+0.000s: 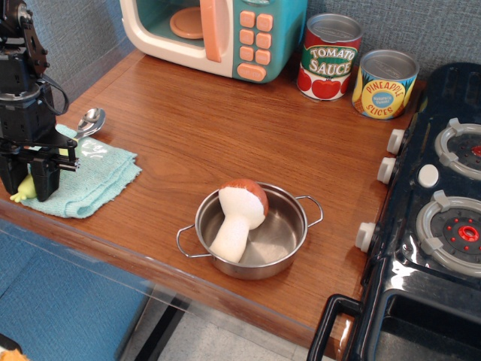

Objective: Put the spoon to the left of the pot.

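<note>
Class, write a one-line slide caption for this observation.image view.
Gripper straddles the spoon on a teal cloth, left of the pot holding a toy mushroom.

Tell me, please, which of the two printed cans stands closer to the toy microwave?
The tomato sauce can, with its red and green label, stands right beside the microwave; the yellow pineapple slices can sits farther right, toward the stove.

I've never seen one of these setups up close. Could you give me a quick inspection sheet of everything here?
Surface: wooden counter, toy stove at right.
Job's things: spoon on teal cloth, handle mostly hidden by the arm; pot near front edge, mushroom toy inside.
Clutter: toy microwave, tomato sauce can, pineapple can.
End effector: over the spoon handle; grip unclear.
Cables: black cable on the arm.
Surroundings: grey-blue wall.
</note>
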Motion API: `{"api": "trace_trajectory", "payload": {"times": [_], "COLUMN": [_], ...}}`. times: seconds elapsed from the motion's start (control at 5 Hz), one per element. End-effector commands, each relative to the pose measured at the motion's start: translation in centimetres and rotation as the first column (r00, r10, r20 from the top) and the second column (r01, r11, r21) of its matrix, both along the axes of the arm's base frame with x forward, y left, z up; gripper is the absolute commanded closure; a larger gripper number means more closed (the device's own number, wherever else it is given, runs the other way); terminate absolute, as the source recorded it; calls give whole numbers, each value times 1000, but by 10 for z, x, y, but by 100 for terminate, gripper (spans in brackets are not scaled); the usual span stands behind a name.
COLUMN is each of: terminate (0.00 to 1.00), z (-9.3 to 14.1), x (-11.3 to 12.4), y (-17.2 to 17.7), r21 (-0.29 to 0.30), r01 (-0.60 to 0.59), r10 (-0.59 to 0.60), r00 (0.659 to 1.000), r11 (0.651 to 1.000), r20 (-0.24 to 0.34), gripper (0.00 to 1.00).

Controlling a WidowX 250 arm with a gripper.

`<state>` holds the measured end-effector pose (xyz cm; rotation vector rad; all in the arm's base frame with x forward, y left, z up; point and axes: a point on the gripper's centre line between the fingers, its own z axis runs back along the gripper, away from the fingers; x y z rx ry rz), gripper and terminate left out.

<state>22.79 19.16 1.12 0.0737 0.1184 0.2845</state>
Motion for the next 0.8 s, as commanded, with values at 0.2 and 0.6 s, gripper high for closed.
{"api": "trace_trajectory", "payload": {"times": [0.2, 0.6], "terminate": [0, 0], "z": [17, 30], "x": [4, 7], "y": [-2, -8], "r21": [38, 75], "r01": [11, 32], "r10": [-14, -39], "r00": [998, 994], "r11": [999, 997], "r20": [66, 99], "gripper": [0, 0]}}
